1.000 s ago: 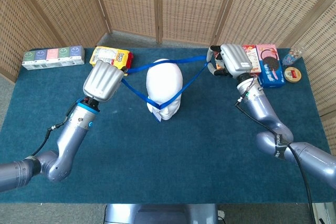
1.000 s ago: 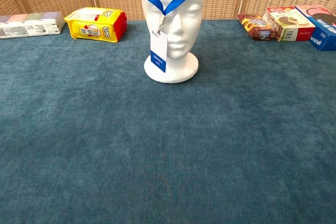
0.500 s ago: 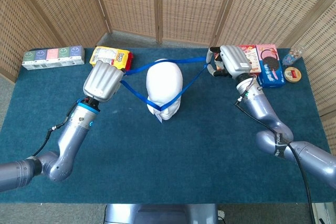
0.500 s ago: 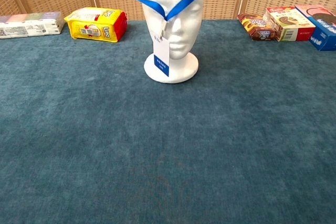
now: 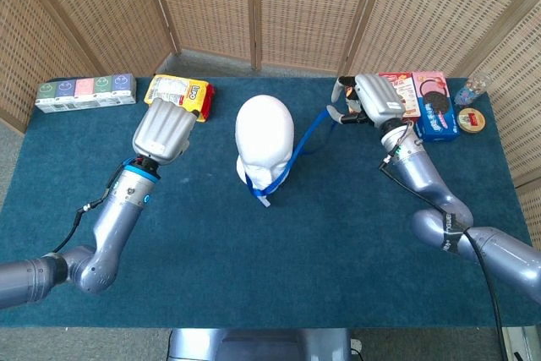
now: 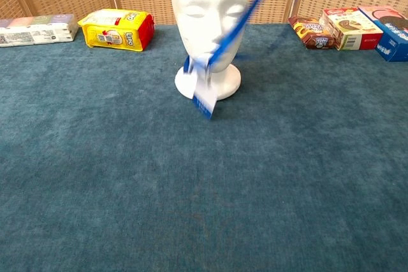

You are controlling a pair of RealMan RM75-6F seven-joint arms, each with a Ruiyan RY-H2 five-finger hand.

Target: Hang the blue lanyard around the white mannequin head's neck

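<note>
The left hand (image 5: 166,130) has let go of the lanyard (image 5: 297,149): half a second ago the blue strap ran from it across to the head (image 5: 265,137), and now nothing hangs from it. Its fingers are curled in and empty, to the left of the head. The freed side has dropped, so the strap now lies low around the head's neck, and the badge (image 6: 204,99) swings blurred in front of the base in the chest view. The right hand (image 5: 369,101), to the right of the head, is starting to let go of the other side of the strap, which runs taut from the neck up to its fingers.

My judgement is that the loop is over the head and half settled; the task looks nearly done, with the right hand already releasing too so the strap can fall to the neck.

Counted: one head, one lanyard with one badge, two hands. Behind the head to the left lie one yellow packet (image 5: 177,92) and one strip of tissue packs (image 5: 85,93). To the right stand several snack boxes (image 5: 423,101), their number unclear behind the right hand, plus one round tin (image 5: 472,120).
</note>
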